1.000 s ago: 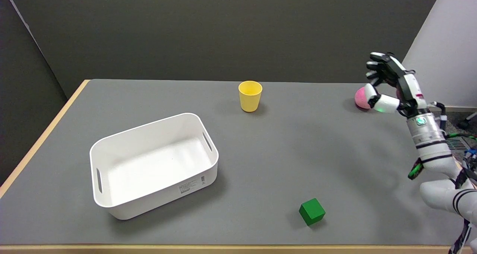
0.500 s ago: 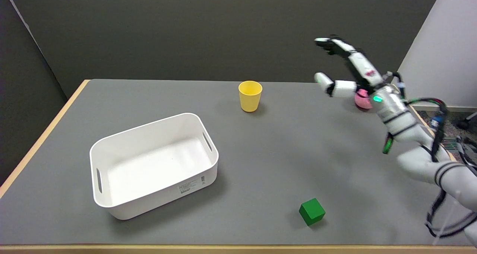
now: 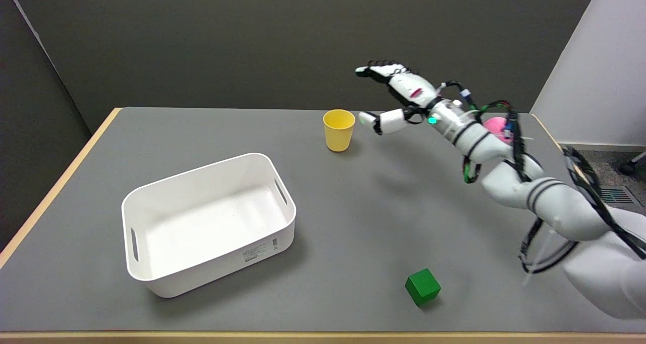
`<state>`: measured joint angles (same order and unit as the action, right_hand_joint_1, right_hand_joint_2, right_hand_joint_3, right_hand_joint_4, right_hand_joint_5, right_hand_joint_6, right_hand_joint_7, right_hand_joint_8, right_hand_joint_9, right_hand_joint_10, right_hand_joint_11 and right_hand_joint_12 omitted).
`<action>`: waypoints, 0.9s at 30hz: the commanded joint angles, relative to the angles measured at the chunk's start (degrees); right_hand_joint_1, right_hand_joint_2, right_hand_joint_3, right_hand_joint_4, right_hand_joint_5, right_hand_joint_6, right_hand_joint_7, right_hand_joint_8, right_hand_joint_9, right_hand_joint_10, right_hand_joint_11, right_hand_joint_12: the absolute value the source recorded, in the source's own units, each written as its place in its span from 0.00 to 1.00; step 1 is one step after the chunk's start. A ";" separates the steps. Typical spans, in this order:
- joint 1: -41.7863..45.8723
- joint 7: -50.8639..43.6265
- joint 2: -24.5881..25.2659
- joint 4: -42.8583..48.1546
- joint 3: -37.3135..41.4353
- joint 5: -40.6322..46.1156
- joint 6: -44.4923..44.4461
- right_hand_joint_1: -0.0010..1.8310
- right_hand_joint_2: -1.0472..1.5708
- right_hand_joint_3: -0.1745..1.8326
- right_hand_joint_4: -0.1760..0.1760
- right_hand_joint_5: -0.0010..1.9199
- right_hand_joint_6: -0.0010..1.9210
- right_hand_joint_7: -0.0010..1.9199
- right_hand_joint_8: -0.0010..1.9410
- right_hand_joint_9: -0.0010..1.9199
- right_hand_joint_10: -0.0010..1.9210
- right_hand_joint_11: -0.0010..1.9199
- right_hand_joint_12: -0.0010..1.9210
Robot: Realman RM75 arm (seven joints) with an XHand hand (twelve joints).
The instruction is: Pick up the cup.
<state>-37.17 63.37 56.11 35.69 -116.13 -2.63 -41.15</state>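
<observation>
A yellow cup (image 3: 338, 129) stands upright on the grey table (image 3: 393, 218), near the far edge at the middle. My right hand (image 3: 396, 96) hangs in the air just to the cup's right, a short gap away, with its fingers spread apart and pointing left. Nothing is held in the hand. The thumb tip reaches closest to the cup's rim without touching it.
A white bin (image 3: 207, 222) with handle slots sits at the near left. A green cube (image 3: 422, 286) lies near the front edge. A pink ball (image 3: 497, 127) shows at the far right, partly hidden behind my forearm and its cables.
My right arm has swung left across the far side of the table, from beside the pink ball to just right of the cup. The fingers have spread out.
</observation>
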 commanded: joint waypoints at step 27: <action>-11.05 -2.82 15.86 -13.89 -7.66 -8.54 19.31 0.30 0.63 0.58 0.55 0.06 0.21 0.06 0.15 0.02 0.31 0.00 0.53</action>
<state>-47.87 60.91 68.58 23.52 -123.08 -10.61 -26.79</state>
